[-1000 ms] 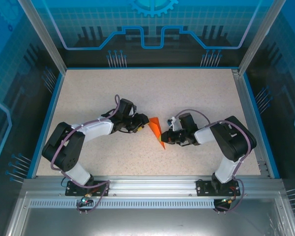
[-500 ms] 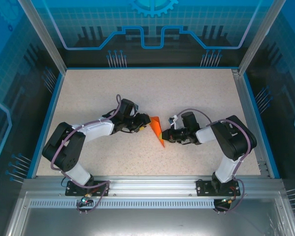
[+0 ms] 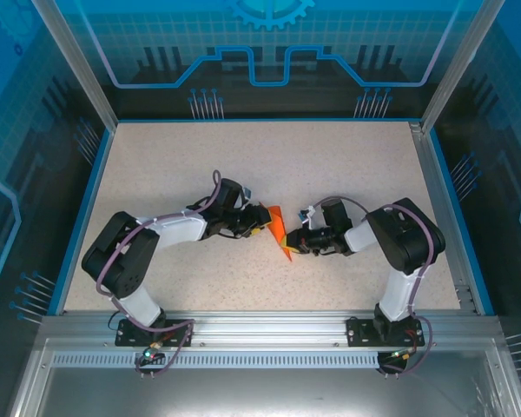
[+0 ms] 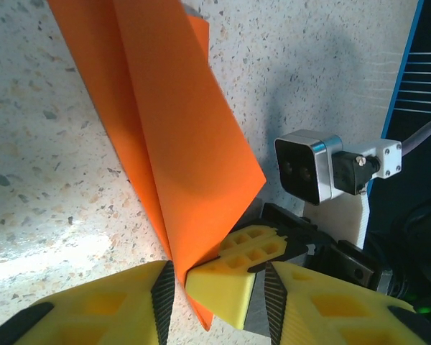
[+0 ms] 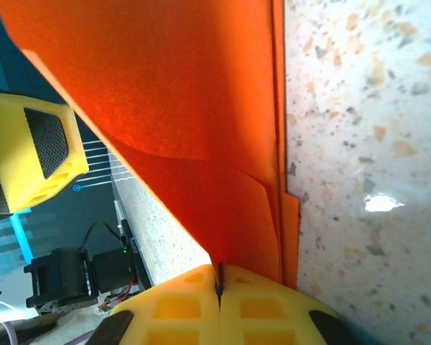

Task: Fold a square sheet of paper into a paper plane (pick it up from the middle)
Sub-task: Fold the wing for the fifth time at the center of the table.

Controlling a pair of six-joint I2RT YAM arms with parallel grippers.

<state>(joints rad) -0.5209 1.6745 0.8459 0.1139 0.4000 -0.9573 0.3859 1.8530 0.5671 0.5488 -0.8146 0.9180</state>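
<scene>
The narrow, pointed bright orange paper plane (image 3: 280,233) looks largely folded (layered flaps and a long crease show). The right claw (image 5: 219,277) is pressed together, pinching its tip. The left claw (image 4: 215,284) is spread astride that same tip. Probably only the final wing creases remain.

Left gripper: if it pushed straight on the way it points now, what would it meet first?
The orange paper: its tip lies between the left gripper's open jaws. Just behind it is the right gripper, shut on that tip; depth is hard to judge.
</scene>
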